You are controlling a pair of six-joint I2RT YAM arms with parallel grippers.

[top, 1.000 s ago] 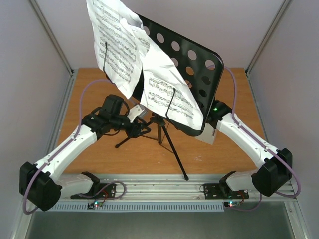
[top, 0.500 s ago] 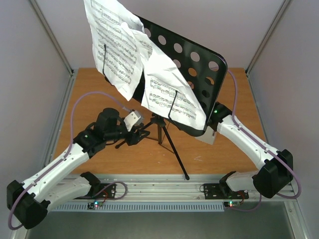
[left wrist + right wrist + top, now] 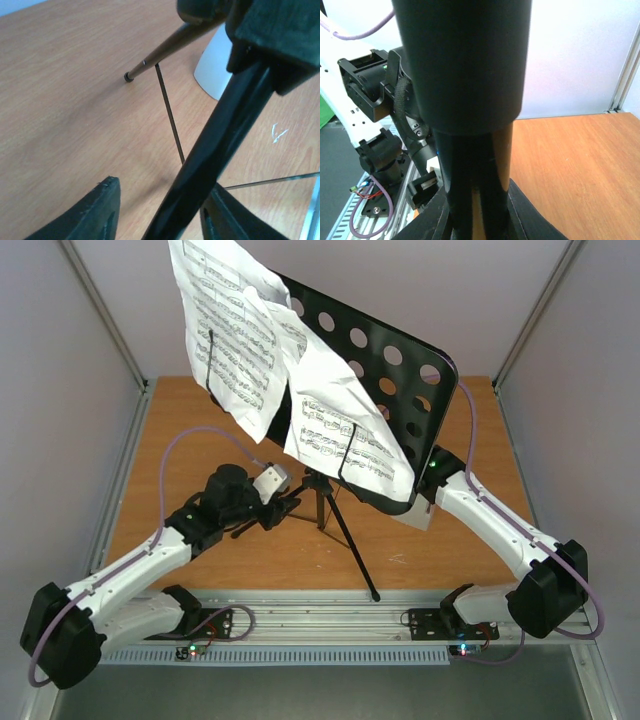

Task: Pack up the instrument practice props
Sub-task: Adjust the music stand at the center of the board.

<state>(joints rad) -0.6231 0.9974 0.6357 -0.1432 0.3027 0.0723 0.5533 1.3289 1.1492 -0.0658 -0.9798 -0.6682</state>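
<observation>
Left gripper [image 3: 161,186], narrower than earlier, apart astride music stand [image 3: 222,122]; right gripper [image 3: 477,210] clamping it.

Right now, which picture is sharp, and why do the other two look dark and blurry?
Top external view: evenly lit and sharp, with the staves on the sheet music distinct. Left wrist view: the table is in focus, but the music stand, crossing close to the lens, is a dark blur. Right wrist view: the stand fills the middle, black and soft, against a bright wall.
</observation>
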